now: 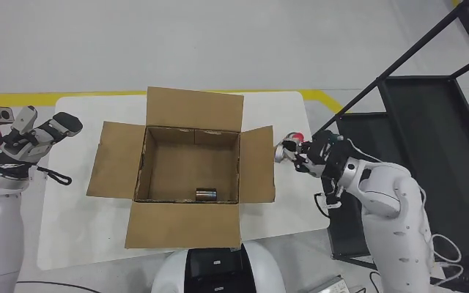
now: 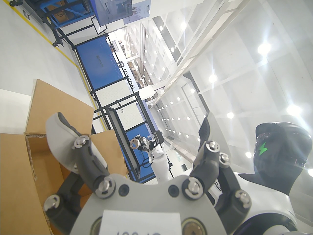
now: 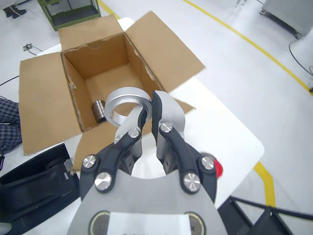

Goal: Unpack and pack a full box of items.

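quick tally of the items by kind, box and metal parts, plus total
cardboard box, open on the table: 1
metal ring, held in the right tool: 1
metal cylinder, lying inside the box: 1
total: 3

Left arm: I see it held out at the left side, forearm angled inward. The left gripper [image 1: 64, 123] points toward the middle. In the left wrist view the left gripper [image 2: 132, 130] has its jaws spread wide, with nothing between the fingers [image 2: 58, 133].

Right arm: out at the right side, elbow bent, wrist turned inward. The right gripper [image 1: 289, 151] points toward the middle. In the right wrist view the right gripper [image 3: 149, 107] is clamped on the wall of a metal ring [image 3: 122, 96], one pad inside the ring and one outside.
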Controlling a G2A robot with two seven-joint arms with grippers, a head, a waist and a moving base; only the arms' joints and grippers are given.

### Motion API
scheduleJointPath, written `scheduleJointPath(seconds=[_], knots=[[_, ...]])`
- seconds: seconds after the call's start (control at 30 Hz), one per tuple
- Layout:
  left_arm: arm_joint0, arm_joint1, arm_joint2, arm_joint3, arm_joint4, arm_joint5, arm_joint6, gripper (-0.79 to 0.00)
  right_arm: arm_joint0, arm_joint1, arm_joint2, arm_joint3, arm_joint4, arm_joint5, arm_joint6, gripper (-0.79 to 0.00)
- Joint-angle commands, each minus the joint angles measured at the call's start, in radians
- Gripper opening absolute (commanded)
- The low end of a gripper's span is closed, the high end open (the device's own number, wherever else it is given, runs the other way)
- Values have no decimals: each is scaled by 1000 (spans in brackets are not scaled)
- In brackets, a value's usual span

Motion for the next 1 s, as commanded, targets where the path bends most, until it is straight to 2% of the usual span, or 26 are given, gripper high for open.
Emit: scheduleJointPath(seconds=[0.0,0.17,0.3,0.43,0.5,0.6,0.8,0.97], knots=[[0,0,0,0,0,0,0,0,-47,4,49,10,-4,20,0,-785],[0,0,0,0,0,0,0,0,-129,14,99,33,-29,34,25,-785],[0,0,0,0,0,0,0,0,-139,23,71,73,-64,75,134,-785],[0,0,0,0,0,0,0,0,-66,29,-18,156,-95,165,281,-785],[0,0,0,0,0,0,0,0,0,29,-84,225,-126,242,372,-785],[0,0,0,0,0,0,0,0,82,27,-154,327,-136,306,436,-785],[0,0,0,0,0,0,0,0,183,27,-236,439,-211,398,500,-785],[0,0,0,0,0,0,0,0,230,28,-291,493,-255,428,528,-785]])
